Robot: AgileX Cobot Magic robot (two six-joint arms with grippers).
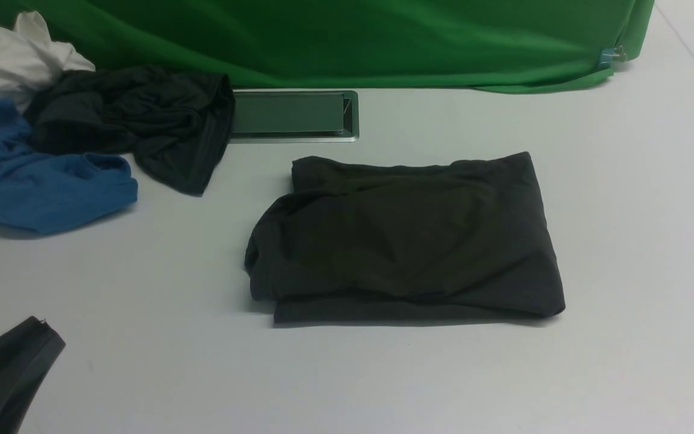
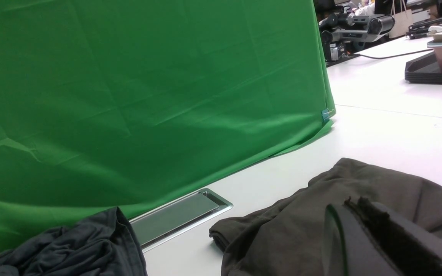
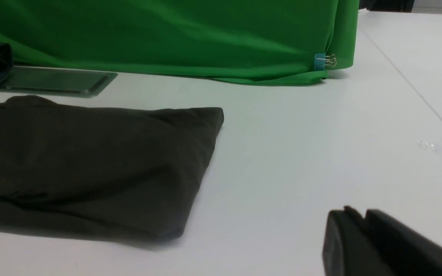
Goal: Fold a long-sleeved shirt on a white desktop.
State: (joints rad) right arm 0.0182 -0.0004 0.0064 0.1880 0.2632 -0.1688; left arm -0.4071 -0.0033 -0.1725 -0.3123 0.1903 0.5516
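Folded long-sleeved shirt [image 1: 404, 238] at centre of the white desktop [image 1: 624, 241]; cable hatch [image 1: 293, 114] behind it, garment pile [image 1: 82, 138] far left (overlapping the hatch's left end), cloth backdrop [image 1: 347, 42] rearmost.

You see a plain brownish-black long-sleeved shirt [image 1: 407, 241] on the white desk [image 1: 624, 241] (green backdrop [image 1: 353, 42] behind), blue garment [image 1: 40, 181] left.

Long-sleeved shirt [image 1: 404, 241] folded, mid white desktop [image 1: 624, 241]; left end effector [image 1: 3, 374] bottom-left.
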